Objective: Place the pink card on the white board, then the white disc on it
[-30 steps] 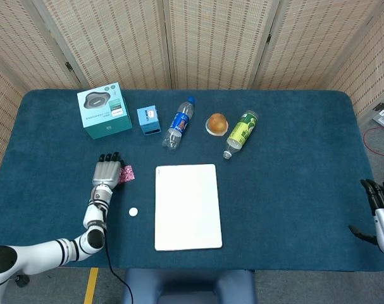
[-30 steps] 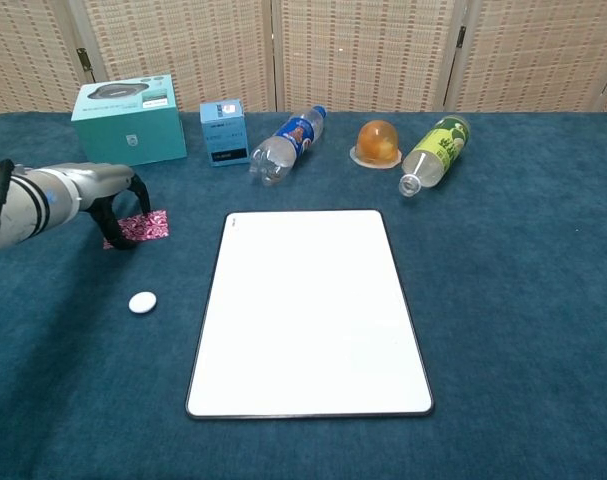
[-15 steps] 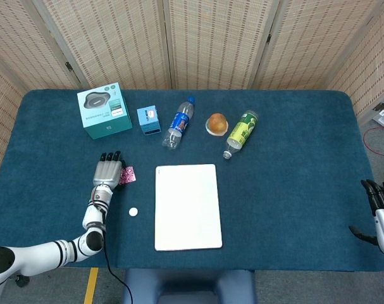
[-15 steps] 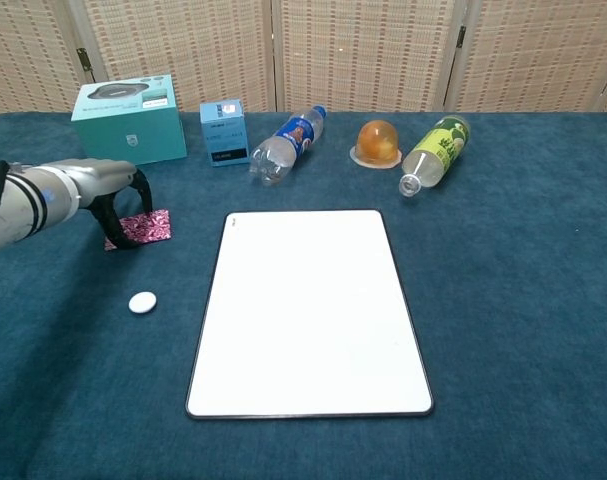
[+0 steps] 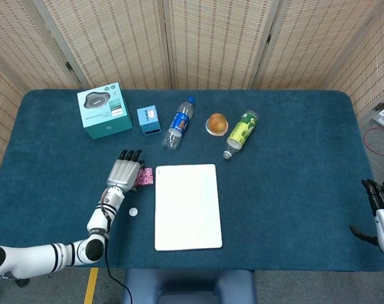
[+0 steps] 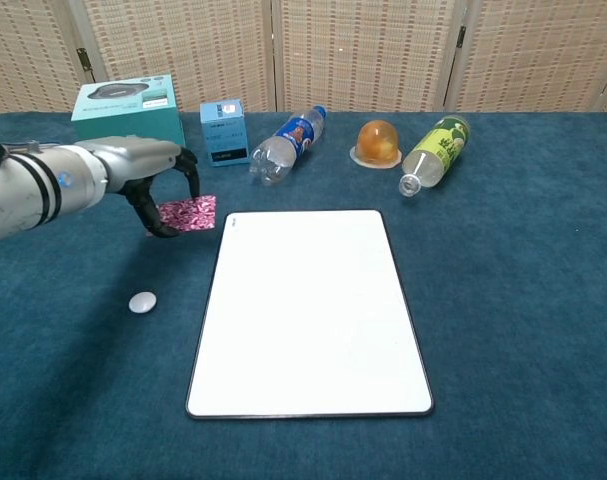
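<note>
left hand (image 6: 153, 185) pinches shiny pink card (image 6: 189, 212) beside flat board (image 6: 311, 310) | round disc (image 6: 142, 302) on fuzzy counter (image 6: 503, 280) | only head view shows right hand (image 5: 380, 202): fingers spread, holding nothing

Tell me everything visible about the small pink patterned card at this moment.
The small pink patterned card is a thin, flat, roughly rectangular piece, magenta with a fine darker speckled print. The left hand pinches it at its left edge, holding it lifted and slightly tilted above the blue cloth-covered table. It sits just left of the top-left corner of the white rectangular board, not yet over it. In the head view only its right part shows beside the hand; the material cannot be told.
</note>
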Tool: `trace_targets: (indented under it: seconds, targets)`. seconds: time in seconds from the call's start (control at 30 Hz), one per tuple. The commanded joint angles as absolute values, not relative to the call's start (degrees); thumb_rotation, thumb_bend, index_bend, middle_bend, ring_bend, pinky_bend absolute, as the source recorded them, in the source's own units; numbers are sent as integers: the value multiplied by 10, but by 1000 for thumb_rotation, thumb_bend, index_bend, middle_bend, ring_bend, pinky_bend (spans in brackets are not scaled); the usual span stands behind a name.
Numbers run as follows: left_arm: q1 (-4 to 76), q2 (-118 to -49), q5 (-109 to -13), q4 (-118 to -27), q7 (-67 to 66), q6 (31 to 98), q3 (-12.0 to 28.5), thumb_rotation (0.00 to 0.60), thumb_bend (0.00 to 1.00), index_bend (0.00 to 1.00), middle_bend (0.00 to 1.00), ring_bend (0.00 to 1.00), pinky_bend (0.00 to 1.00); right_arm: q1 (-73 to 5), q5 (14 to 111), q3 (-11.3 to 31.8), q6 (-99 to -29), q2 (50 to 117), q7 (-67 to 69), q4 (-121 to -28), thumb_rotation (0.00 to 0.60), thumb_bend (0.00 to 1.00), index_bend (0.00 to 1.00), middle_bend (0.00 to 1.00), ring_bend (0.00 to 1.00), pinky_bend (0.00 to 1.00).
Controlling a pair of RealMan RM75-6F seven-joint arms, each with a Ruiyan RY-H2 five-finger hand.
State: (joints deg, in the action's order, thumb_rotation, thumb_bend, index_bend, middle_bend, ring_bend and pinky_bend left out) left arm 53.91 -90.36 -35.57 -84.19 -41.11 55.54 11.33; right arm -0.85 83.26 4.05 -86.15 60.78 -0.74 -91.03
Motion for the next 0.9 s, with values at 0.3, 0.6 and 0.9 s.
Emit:
trace_targets:
  seconds: [0.3, 0.6, 0.9]
  targets:
    - [575, -906, -442, -914, -446, 550, 80, 600, 341, 378, 78, 74, 0, -7, 829, 41, -860, 606, -6, -911, 600, 105, 22, 118, 117, 18]
    - [592, -916, -499, -906, -435, 519, 58, 600, 339, 386, 79, 68, 0, -3, 828, 41, -866, 602, -7, -914, 600, 105, 22, 118, 117, 18]
    - [602, -938, -517, -892, -437, 512, 48, 600, 338, 381, 78, 60, 0, 0, 829, 39, -868, 602, -5, -915, 600, 105, 22, 118, 118, 18]
